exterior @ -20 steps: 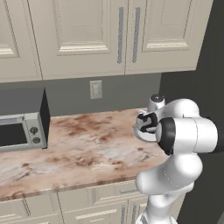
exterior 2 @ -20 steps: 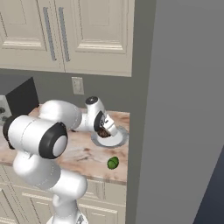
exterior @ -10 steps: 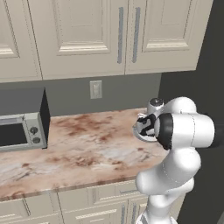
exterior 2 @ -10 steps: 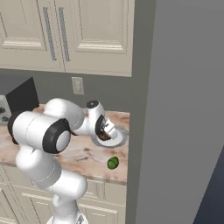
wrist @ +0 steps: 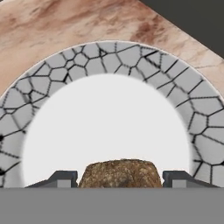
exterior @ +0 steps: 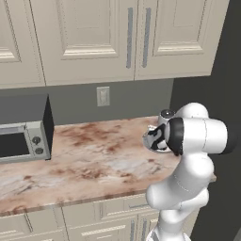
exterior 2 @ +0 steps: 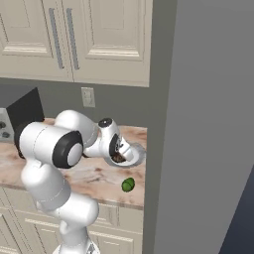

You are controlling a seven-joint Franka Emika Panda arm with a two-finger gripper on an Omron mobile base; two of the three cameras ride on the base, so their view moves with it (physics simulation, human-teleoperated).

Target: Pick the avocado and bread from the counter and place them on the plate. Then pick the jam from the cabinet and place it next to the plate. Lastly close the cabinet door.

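Two doors: cabinet — cream wall cabinet above the surface, both raised-panel doors shut, their grey bar handles side by side; the cabinet door with its vertical handle also shows from the right.
Surface: surface — long beige stone worktop with reddish-brown marbling, over cream drawers; it ends against a dark grey wall on the right.
Microwave: microwave — dark box with a silver front and two knobs, at the far left of the surface, well apart from the arm.
Arm: white arm, elbow bent, hand tilted down over the right end of the surface.
Plate: plate — round, white centre, wide grey rim with a cracked-stone pattern; it lies flat on the surface near the right end, directly under the hand.
Outlet: outlet — pale wall plate on the grey backsplash, between cabinet and surface.
Pincer: pincer — fingers set wide apart, one on each side of the bread, holding it just above the plate's white centre.
Bread: bread — dark brown lumpy chunk between the two tips; I cannot tell whether its underside touches the plate.
Avocado: avocado — small glossy green fruit on the surface near the front edge, just beside the plate, apart from it.
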